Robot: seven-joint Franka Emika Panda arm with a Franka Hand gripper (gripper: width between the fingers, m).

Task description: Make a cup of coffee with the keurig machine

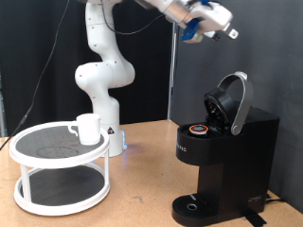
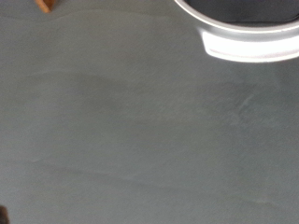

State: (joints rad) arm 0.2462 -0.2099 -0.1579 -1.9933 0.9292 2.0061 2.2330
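The claw [image 1: 216,26] was high up near the top edge of the exterior view, a bit right of the middle. It was far above everything on the table. It was open, and nothing showed between its fingers.

The machine [image 1: 227,156] stood at the lower right of the exterior view. Its lid [image 1: 232,102] was tipped up and open. A pod [image 1: 198,130] with a brown top sat in the round hole under the lid. The drip base [image 1: 199,205] at the bottom was close to the table's front edge.

The cup [image 1: 88,129] sat on the top shelf of a white round stand [image 1: 60,170] at the lower left, close to the shelf's right rim. There was a wide open stretch of table [image 1: 142,189] between the stand and the machine. The arm's base stood behind that gap.

The wrist view showed mostly a plain grey surface, with a curved white rim at the picture's upper right. I could not tell what the rim belonged to.
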